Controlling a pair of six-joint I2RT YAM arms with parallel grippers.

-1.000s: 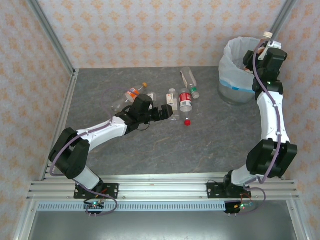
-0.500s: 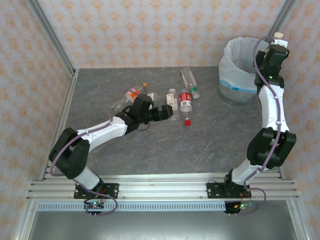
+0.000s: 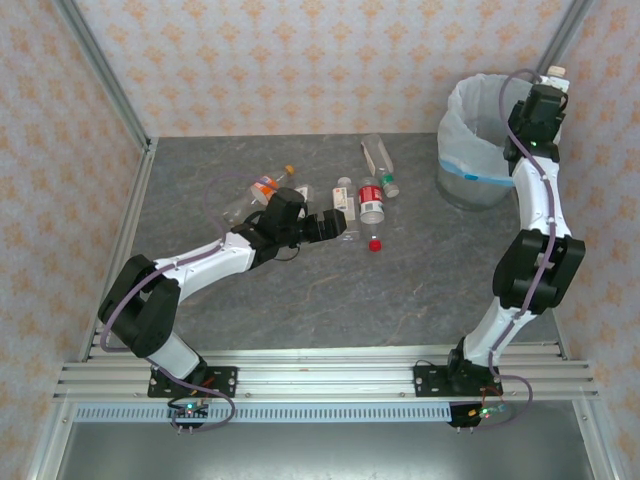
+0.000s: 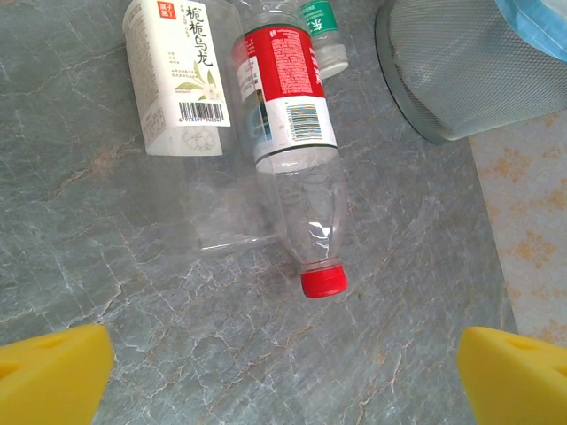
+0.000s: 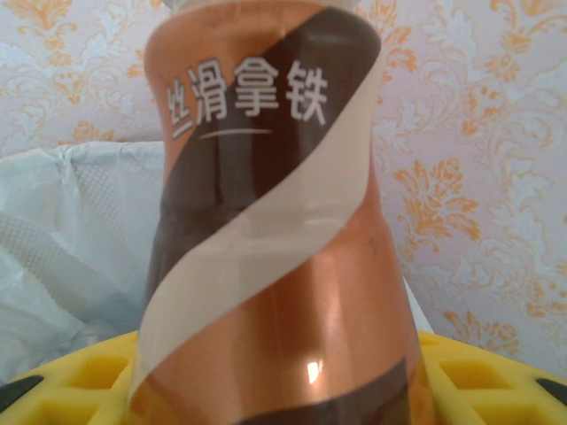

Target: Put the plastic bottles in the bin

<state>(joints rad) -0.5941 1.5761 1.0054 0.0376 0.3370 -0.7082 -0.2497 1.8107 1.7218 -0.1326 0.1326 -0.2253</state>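
- Right hand (image 3: 549, 90) clamped on upright bottle (image 5: 266, 221): brown-copper label, cream diagonal band, white cap; above far-right rim of bin (image 3: 465, 130).
- Left hand (image 3: 337, 225) fingers apart, low over table (image 3: 400, 290), red-capped clear bottle (image 4: 292, 159) lying just beyond.

The table (image 3: 330, 300) is grey with pale marbled veins; the walls (image 3: 300, 60) are cream with an orange damask print. The bin (image 3: 465, 185) is grey-blue, its liner (image 3: 470, 105) white. The brown bottle (image 5: 266, 221) wears copper and brown, crossed by a cream stripe, with white characters. The red bottle (image 4: 292, 150) has a red-and-white label and a red cap. The left claw (image 4: 283, 376) and right claw (image 5: 275, 394) have yellow pads (image 4: 53, 372).
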